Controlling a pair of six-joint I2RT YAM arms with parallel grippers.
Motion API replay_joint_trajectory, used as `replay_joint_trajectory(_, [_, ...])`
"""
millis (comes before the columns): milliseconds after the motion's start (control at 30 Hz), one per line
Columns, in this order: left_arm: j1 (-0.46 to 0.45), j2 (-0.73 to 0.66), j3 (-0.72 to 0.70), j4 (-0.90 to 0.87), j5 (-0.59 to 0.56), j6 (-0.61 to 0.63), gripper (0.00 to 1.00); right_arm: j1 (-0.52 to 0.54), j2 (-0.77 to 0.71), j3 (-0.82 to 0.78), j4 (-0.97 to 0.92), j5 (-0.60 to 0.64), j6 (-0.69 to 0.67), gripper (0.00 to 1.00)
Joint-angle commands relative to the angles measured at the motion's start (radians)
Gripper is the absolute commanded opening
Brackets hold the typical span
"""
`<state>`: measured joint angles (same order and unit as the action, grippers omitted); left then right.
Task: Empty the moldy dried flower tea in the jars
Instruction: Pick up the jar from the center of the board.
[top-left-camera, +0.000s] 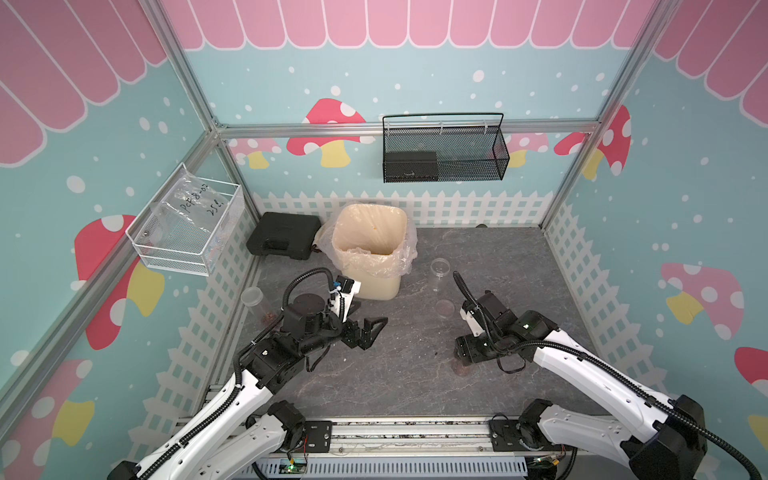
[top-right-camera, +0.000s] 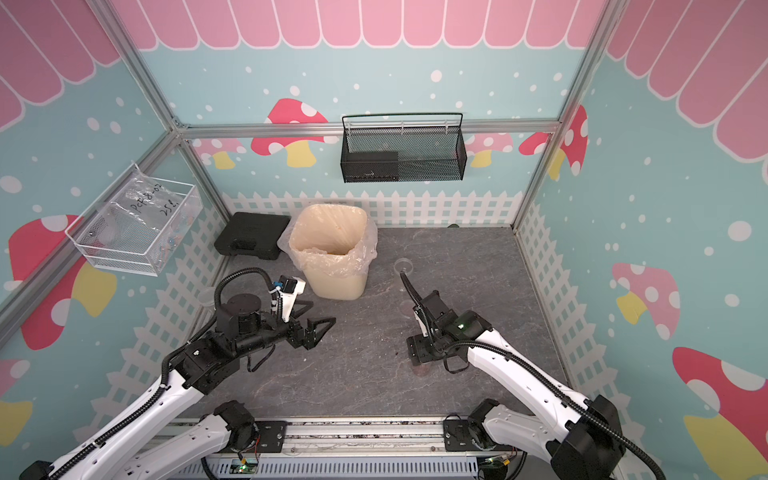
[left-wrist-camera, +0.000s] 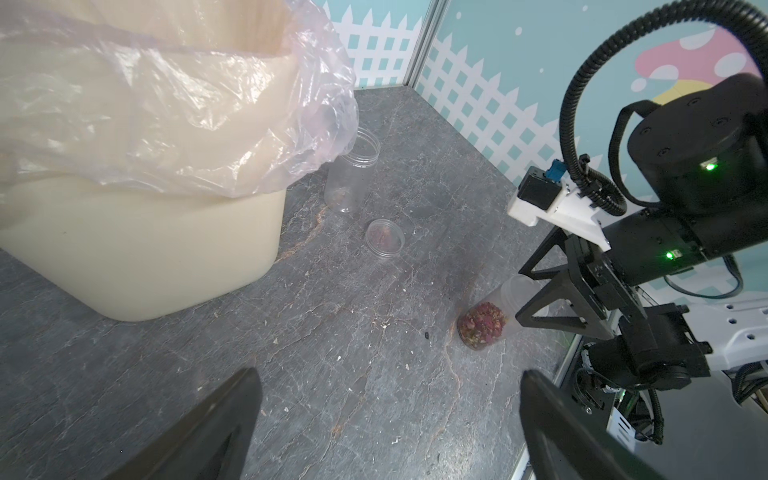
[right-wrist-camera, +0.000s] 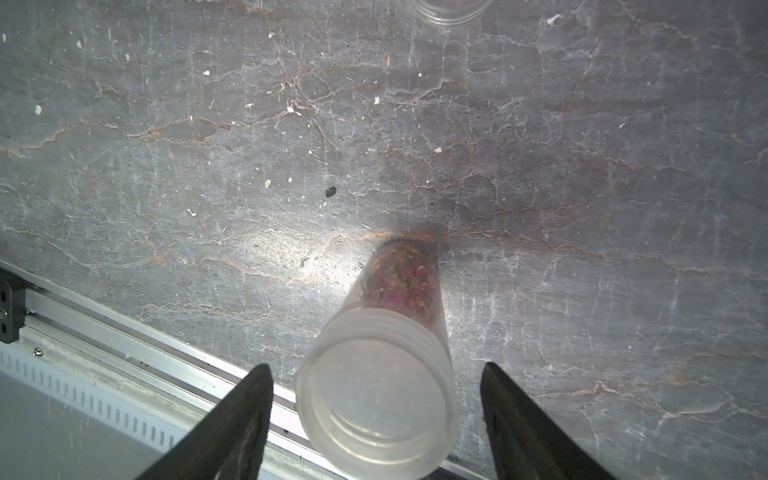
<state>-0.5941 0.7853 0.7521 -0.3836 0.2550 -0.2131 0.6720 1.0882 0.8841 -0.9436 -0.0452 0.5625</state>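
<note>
Jar (top-left-camera: 460, 370), lower right of centre in both top views, looks light, slick, tea (right-wrist-camera: 399, 282) loose inside. Right gripper (right-wrist-camera: 375, 368) gapes around its top, untouching; left gripper (left-wrist-camera: 388, 374) wide, empty. Squeeze mid-body.

The right jaws hang over a jar (top-right-camera: 420, 367) holding reddish bits (top-right-camera: 421, 371).

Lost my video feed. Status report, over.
Left gripper open, empty. Right gripper open, jaws astride lidded jar of tea, not touching. Loose lid on table toward bin.
</note>
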Motion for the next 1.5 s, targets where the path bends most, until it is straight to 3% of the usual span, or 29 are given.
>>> replay_joint_trajectory(0, [-0.006,-0.012,-0.011,-0.02,-0.011,0.009,1.0,0.019,-0.012,-0.015,-0.031,0.025,0.031,0.77])
replay_joint_trajectory(300, [-0.007,-0.017,-0.011,-0.029,-0.028,0.013,1.0,0.059,0.016,-0.017,-0.029,0.058,0.04,0.64])
replay_joint_trajectory(533, [-0.009,-0.011,-0.009,-0.035,-0.039,0.017,1.0,0.073,0.035,-0.036,-0.033,0.069,0.036,0.62])
replay_joint_trajectory(800, [-0.01,-0.006,-0.007,-0.037,-0.038,0.018,1.0,0.074,0.031,-0.023,-0.005,0.083,0.029,0.46])
replay_joint_trajectory(1033, [-0.023,0.0,0.043,-0.026,-0.09,-0.021,1.0,0.074,0.022,0.095,0.054,0.087,-0.032,0.35])
replay_joint_trajectory(1233, [-0.157,0.035,0.05,0.079,-0.229,0.031,1.0,0.074,0.101,0.25,0.138,0.014,-0.156,0.28])
replay_joint_trajectory(1467, [-0.312,0.115,0.019,0.238,-0.289,0.23,0.99,0.072,0.213,0.396,0.173,-0.151,-0.316,0.25])
